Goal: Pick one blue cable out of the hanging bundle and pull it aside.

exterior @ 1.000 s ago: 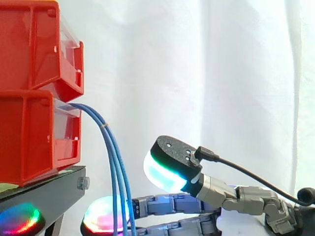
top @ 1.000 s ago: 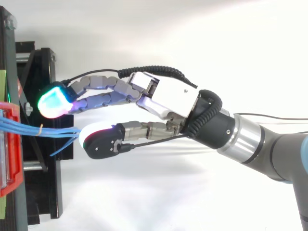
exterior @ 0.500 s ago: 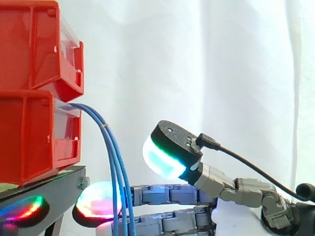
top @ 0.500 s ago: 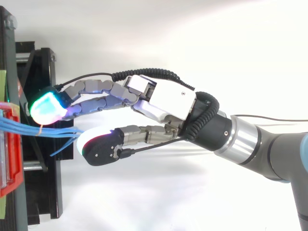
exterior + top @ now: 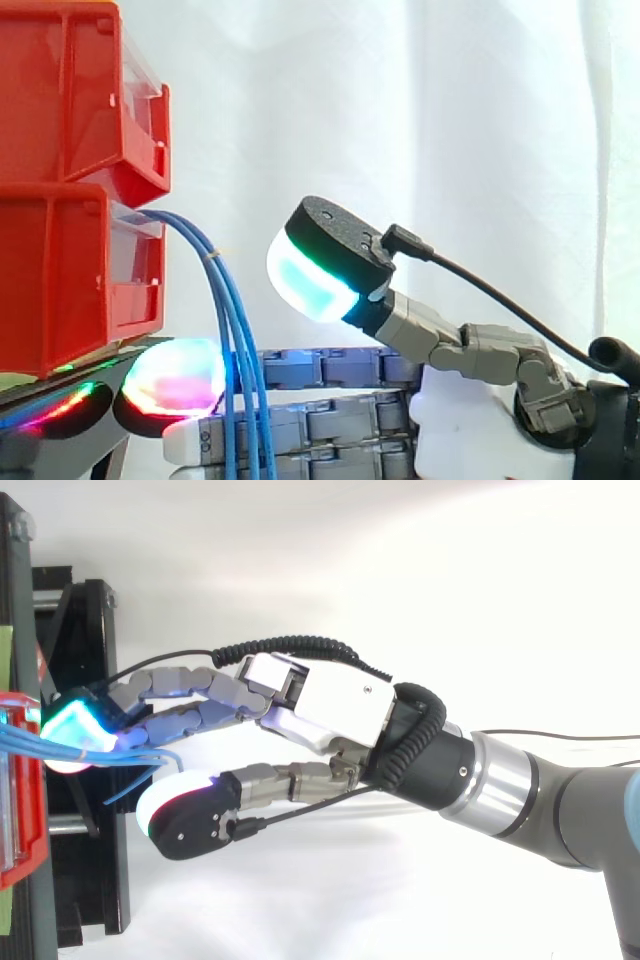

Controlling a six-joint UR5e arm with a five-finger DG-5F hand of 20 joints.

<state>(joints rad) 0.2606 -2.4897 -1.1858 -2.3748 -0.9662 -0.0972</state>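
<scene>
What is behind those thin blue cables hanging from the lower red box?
In the side view, the robot hand's straight grey fingers pass behind the thin blue cables, ending in glowing pads left of them. The cables cover narrow strips of those fingers.

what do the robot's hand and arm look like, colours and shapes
The hand has a white boxy palm shell and grey segmented fingers ending in thick black-backed pads glowing cyan, green and magenta. The arm is grey, with a black wrist section and a silver ring.
</scene>
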